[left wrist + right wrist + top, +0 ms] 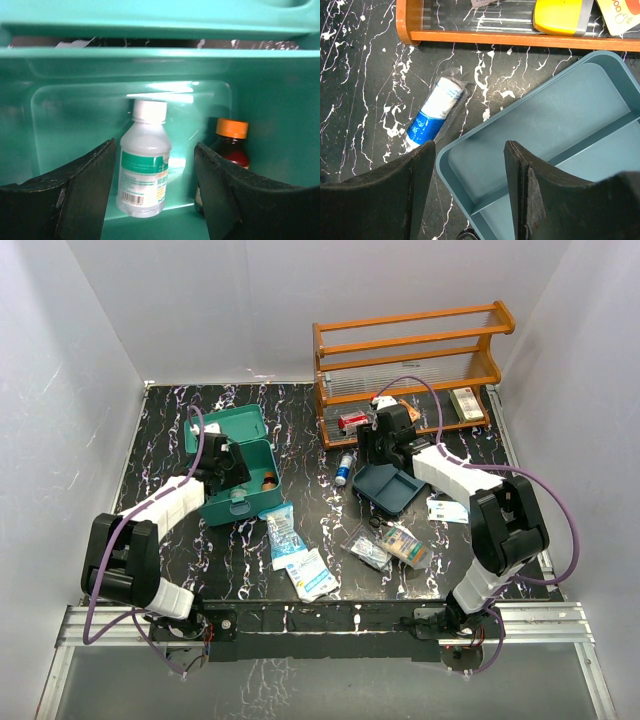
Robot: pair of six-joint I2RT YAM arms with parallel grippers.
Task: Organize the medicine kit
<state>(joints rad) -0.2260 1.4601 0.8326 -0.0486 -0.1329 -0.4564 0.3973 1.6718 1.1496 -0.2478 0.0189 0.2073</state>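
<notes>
Left hand (153, 146) in the medicine kit (232, 510), right hand (470, 147) over the tray (545, 125)
The kit stands open at left-centre of the top view; fingers apart, the left hand straddles a white bottle (144, 165), an orange-capped bottle (230, 147) to its right. It should rise straight, clear of bottle and wall. The right hand, also spread and empty, hovers at the tray's corner; a wrapped roll (436, 112) lies just left on the surface (360, 75).

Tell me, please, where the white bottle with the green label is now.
In the left wrist view, the white bottle sits inside the medicine kit, ahead of the open left gripper, with an orange-capped dark bottle at its right.
</notes>
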